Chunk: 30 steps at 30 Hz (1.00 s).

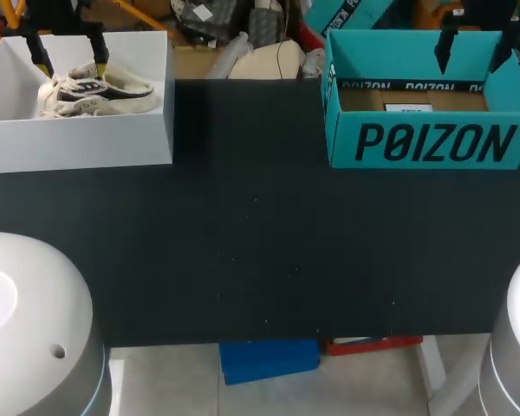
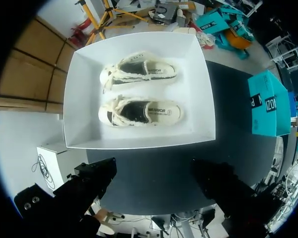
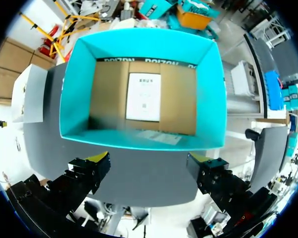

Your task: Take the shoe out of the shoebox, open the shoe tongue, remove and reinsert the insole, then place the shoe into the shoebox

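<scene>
Shoe [image 2: 141,111] isn't gripped yet. The left tool [image 2: 154,171] is spread wide and empty above the white box [image 2: 139,141], where that shoe is laid just beside a second shoe [image 2: 139,72]. It's guessed to be light and floppy with loose laces, so the firmer heel or sole edge is better pinched. The right tool [image 3: 149,159], also released, is hung over the teal shoebox [image 3: 139,139], where only a paper sheet [image 3: 143,96] is seen. The white box's walls could get bumped.
</scene>
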{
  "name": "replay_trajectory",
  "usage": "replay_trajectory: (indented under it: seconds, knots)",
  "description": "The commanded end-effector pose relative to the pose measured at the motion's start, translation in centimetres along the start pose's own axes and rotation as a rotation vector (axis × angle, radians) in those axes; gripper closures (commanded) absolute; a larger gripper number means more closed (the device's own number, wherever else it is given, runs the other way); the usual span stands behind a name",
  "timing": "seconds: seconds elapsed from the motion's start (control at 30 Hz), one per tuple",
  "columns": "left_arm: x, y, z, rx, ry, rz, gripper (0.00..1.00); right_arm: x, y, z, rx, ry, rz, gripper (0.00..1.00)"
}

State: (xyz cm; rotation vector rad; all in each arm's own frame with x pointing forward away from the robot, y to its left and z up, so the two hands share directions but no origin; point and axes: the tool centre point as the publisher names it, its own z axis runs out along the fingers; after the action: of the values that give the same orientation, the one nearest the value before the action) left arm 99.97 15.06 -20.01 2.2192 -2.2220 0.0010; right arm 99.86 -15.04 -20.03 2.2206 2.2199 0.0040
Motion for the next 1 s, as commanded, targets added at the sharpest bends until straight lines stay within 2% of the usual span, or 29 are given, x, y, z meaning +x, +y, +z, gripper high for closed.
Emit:
replay_trajectory:
  seconds: [0.03, 0.1, 0.2, 0.3, 0.37, 0.43, 0.47, 0.53, 0.57, 0.73, 1.0]
  knots:
    - [0.0, 0.0, 0.0, 0.000, 0.000, 0.000, 0.00, 0.0, 0.0, 0.0, 0.000, 0.000, 0.000, 0.00]
    - [0.4, 0.1, -0.1, 0.024, -0.014, 0.054, 0.00, 0.0, 0.0, 0.0, 0.000, 0.000, 0.000, 0.00]
    - [1.4, 0.0, -0.4, 0.057, -0.003, 0.286, 0.00, 0.0, 0.0, 0.0, 0.000, 0.000, 0.000, 0.00]
    - [2.2, 0.4, -0.8, 0.141, -0.067, 0.616, 0.00, 0.0, 0.0, 0.0, 0.000, 0.000, 0.000, 0.00]
    - [2.3, 0.8, -1.0, 0.151, -0.097, 0.904, 0.00, 0.0, 0.0, 0.0, 0.000, 0.000, 0.000, 0.00]
    - [2.3, 1.0, -0.8, 0.207, -0.233, 1.184, 0.00, 0.0, 0.0, 0.0, 0.000, 0.000, 0.000, 0.00]
    - [2.1, 1.0, -0.8, 0.208, -0.268, 1.321, 0.00, 0.0, 0.0, 0.0, 0.000, 0.000, 0.000, 0.00]
    - [1.8, 0.6, -0.9, 0.196, -0.274, 1.391, 0.00, 0.0, 0.0, 0.0, 0.000, 0.000, 0.000, 0.00]
    - [1.8, 0.1, -1.0, 0.224, -0.297, 1.416, 0.00, 0.0, 0.0, 0.0, 0.000, 0.000, 0.000, 0.00]
    - [1.8, 0.1, -1.0, 0.249, -0.335, 1.574, 0.00, 0.0, 0.0, 0.0, 0.000, 0.000, 0.000, 0.00]
    - [1.8, 0.1, -1.0, 0.250, -0.336, 1.582, 0.00, 0.0, 0.0, 0.0, 0.000, 0.000, 0.000, 0.00]
